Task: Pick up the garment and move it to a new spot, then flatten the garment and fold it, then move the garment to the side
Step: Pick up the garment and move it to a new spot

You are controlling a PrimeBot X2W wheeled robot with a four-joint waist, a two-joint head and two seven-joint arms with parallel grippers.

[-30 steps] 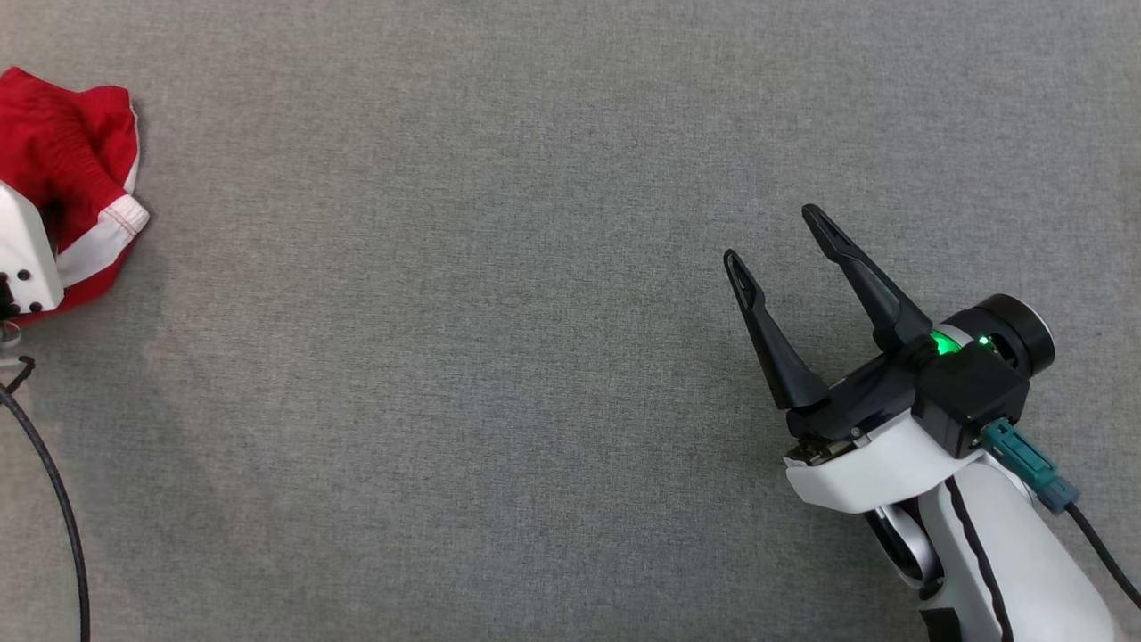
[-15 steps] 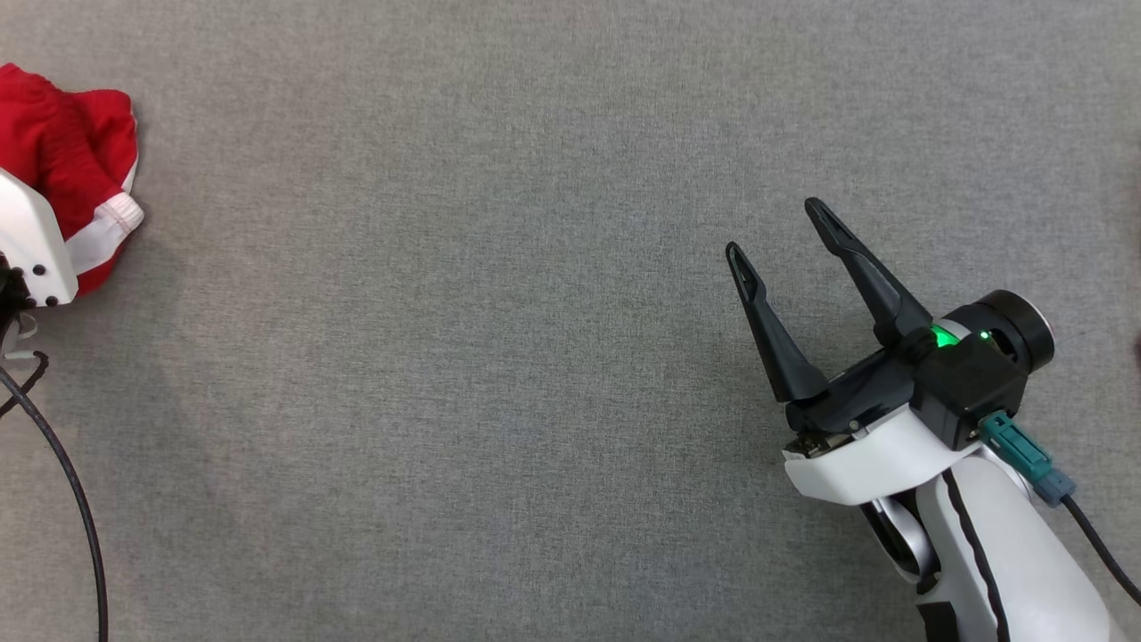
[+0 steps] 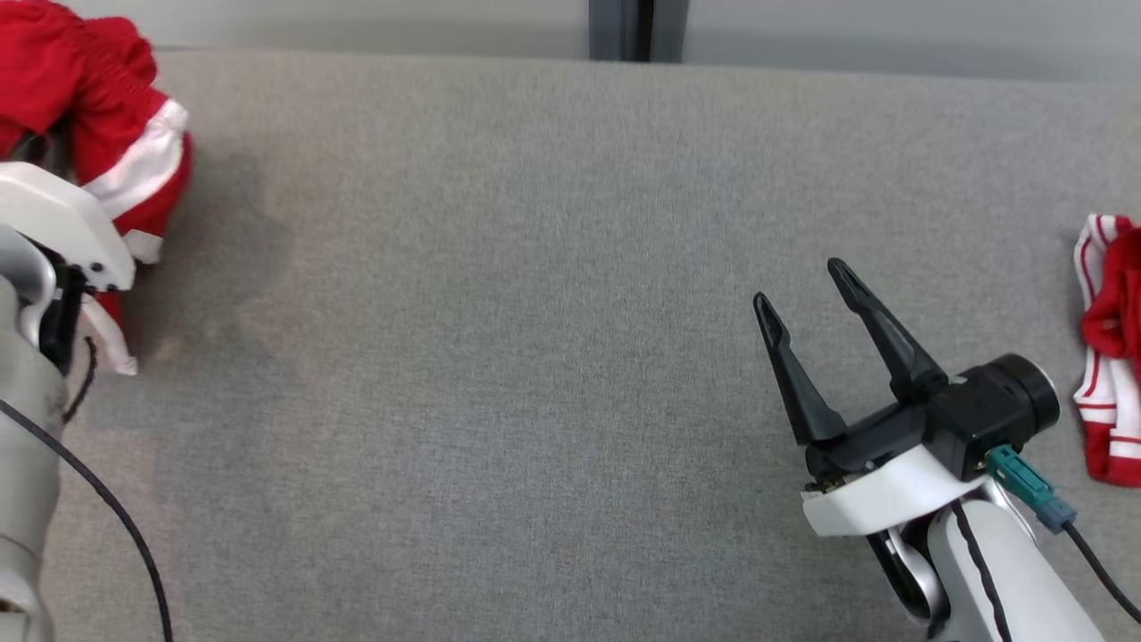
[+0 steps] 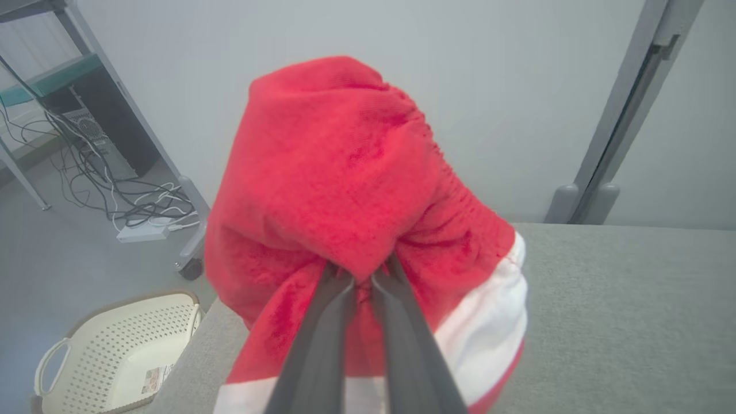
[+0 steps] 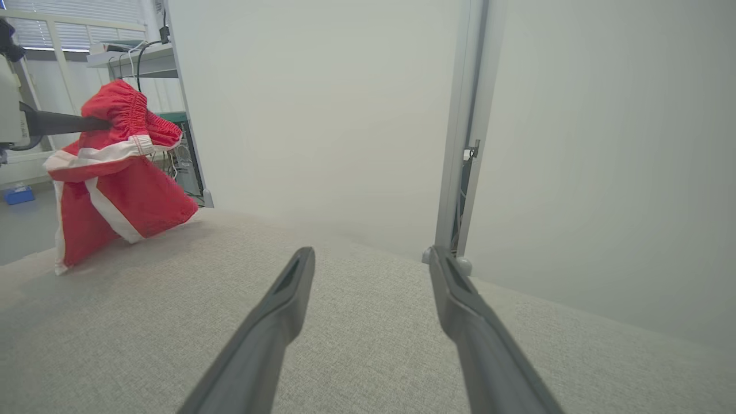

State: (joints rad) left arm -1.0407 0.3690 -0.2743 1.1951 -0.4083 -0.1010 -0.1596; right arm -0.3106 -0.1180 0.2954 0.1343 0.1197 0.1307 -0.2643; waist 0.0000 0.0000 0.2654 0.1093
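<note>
The garment (image 4: 345, 172) is a pair of red shorts with white trim. It hangs bunched from my left gripper (image 4: 362, 276), whose fingers are shut on a fold of the red cloth. In the right wrist view the garment (image 5: 115, 190) dangles at the far left with its lower hem touching the table, the left gripper (image 5: 106, 123) pinching its waistband. In the head view the garment (image 3: 98, 98) sits at the top left above my white left wrist. My right gripper (image 3: 800, 285) hovers open and empty over the table's right side, also seen as my right gripper (image 5: 372, 256).
The grey fabric table (image 3: 499, 357) ends at a far edge along a pale wall with a dark post (image 3: 621, 27). Another red and white garment (image 3: 1105, 357) lies at the right edge. A cream perforated basket (image 4: 115, 351) stands on the floor beyond the table's left end.
My left gripper has shut on the garment and raised it off the table. The head camera has tilted up, bringing the far edge and the right-hand garment into view. My right gripper stays open.
</note>
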